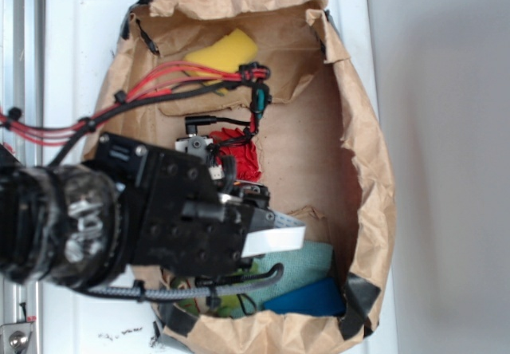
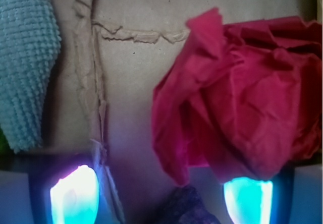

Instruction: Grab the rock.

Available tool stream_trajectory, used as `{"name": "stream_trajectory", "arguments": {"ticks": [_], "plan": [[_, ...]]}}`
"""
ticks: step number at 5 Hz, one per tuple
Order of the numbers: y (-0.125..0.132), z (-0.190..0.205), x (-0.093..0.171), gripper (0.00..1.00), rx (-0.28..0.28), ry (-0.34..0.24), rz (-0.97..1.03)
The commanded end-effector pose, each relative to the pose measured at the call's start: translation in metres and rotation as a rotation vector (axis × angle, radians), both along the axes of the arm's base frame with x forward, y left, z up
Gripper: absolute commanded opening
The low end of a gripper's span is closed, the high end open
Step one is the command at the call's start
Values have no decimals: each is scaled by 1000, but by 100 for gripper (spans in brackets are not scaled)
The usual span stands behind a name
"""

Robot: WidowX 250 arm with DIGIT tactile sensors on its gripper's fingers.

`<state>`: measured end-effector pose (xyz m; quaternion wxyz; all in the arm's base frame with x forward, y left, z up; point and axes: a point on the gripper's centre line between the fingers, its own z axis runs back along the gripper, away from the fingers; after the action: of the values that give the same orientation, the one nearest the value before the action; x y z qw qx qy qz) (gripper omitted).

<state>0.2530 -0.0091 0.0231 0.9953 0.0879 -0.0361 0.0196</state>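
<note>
1. Gripper [image 2: 161, 199]: seen from the wrist view as two glowing fingertips [image 2: 74, 196] at the bottom edge, one left, one right, set well apart with open space between them; jaws released, grasping nothing. In the exterior view the fingers are hidden under the black arm [image 1: 171, 210].
2. Rock [image 2: 184, 206]: a small dark, rough-looking lump at the bottom edge of the wrist view, lying between the two fingertips, nearer the right one. Only its top part shows, so its long axis and heading cannot be told. It sits just below the lower edge of the red wad; whether they touch is unclear. Not visible in the exterior view.
3. Red wad [image 2: 242, 98]: crumpled red material filling the right half of the wrist view, its lower edge overlapping the right fingertip; in the exterior view it peeks out just beyond the arm.
4. Blue cloth [image 2: 25, 62]: nubby pale-blue fabric at the left edge of the wrist view, apart from the left fingertip.
5. Paper floor [image 2: 131, 82]: brown, creased, with a torn ridge running down toward the left fingertip.
6. Bag [image 1: 366, 163]: brown paper walls ringing the work area.
7. Sponge [image 1: 223, 51]: yellow, at the far end of the bag, behind red and black cables [image 1: 175, 79].
8. Writing: no legible brand, label or text on any item.
</note>
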Motion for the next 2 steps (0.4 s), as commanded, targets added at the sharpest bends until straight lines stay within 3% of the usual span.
{"name": "stream_trajectory", "arguments": {"ticks": [1, 2], "plan": [[-3, 18, 5, 100, 48, 70, -12], [48, 39, -8, 100, 4, 81, 46]]}}
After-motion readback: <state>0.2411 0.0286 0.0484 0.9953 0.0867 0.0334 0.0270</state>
